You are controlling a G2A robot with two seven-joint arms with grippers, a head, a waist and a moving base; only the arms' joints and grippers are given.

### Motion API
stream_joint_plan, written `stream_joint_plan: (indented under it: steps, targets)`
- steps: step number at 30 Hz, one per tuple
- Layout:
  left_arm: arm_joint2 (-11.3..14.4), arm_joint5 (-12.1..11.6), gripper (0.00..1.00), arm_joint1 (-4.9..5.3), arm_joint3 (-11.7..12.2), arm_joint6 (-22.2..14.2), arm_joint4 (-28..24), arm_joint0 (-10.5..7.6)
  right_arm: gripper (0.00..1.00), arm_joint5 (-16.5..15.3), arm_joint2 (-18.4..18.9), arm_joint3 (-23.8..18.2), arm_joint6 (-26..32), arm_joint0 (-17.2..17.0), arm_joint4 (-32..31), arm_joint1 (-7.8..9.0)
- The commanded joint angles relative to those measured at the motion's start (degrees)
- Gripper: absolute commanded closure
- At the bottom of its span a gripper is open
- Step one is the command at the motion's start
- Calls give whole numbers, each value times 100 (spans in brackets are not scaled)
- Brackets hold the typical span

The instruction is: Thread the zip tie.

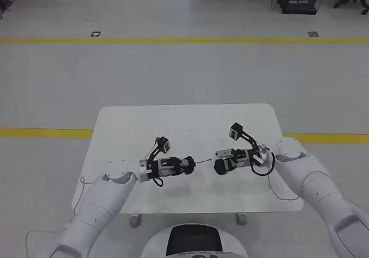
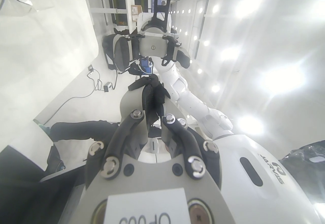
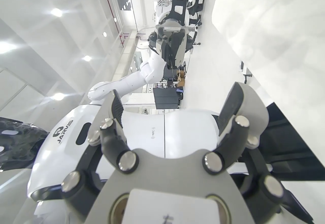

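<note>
A: Over the middle of the table [image 1: 171, 122], what is recorded for the zip tie [image 1: 204, 161]?

B: It is seen as a thin dark strip held clear of the white, round-cornered top. One end is pinched in the left gripper [image 1: 191, 164]. The free end is pointed toward 3 o'clock, close to the right gripper [image 1: 221, 160]. Whether the tip touches that gripper cannot be told.

A: Is any writing noted?

B: A white label [image 2: 146, 204] with dark print is stuck on the left gripper's base plate. A second label [image 3: 172, 207] is stuck on the right gripper's plate, with only its edge in frame. Dark lettering is also carried on the robot's white body shell. None of it is transcribed here.

A: What about materials and shapes?

B: Both grippers are built alike. A flat grey metal plate carries curved black links, which are joined by round silver pins. The fingers are tipped with ribbed black pads [image 3: 116, 105]. The arm shells are glossy white and rounded, and the table top is matte.

A: And grip state and pose?

B: The left gripper's fingers are brought fully together on the tie, with no gap seen between the pads. The right gripper's jaws are spread wide, and nothing is held between them. The left arm is brought in from 8 o'clock and the right arm from 4 o'clock. The two grippers are set facing each other along the 9-to-3 line.
</note>
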Motion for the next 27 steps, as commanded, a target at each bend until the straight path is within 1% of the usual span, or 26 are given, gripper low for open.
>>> stream_joint_plan:
  steps: [1,3,10,12,15,19,22,23,24,27]
  targets:
    - [48,5,100,2,39,21,-5,-35,0,0,-3,5,0,5,-3,-3]
    - [64,-50,100,8,51,89,66,-56,0,0,-3,5,0,5,-3,-3]
    - [64,-50,100,8,51,89,66,-56,0,0,-3,5,0,5,-3,-3]
    - [102,91,100,3,8,130,-99,-6,0,9,-4,-41,-104,-32,-38,-6]
    - [139,347,100,6,34,-235,-542,-4,0,0,72,-141,0,-95,31,0]
    - [207,588,100,12,179,-680,-886,-92,0,0,63,-241,0,-133,137,33]
    - [267,767,100,12,332,-856,-1046,-181,0,0,-27,-349,0,-113,133,74]
    - [289,768,100,14,362,-871,-1027,-216,0,0,-65,-379,0,-99,103,92]
    - [305,681,100,17,377,-839,-943,-254,0,0,-65,-379,0,-99,103,92]
    - [305,681,100,17,377,-839,-943,-254,0,0,-65,-379,0,-99,103,92]
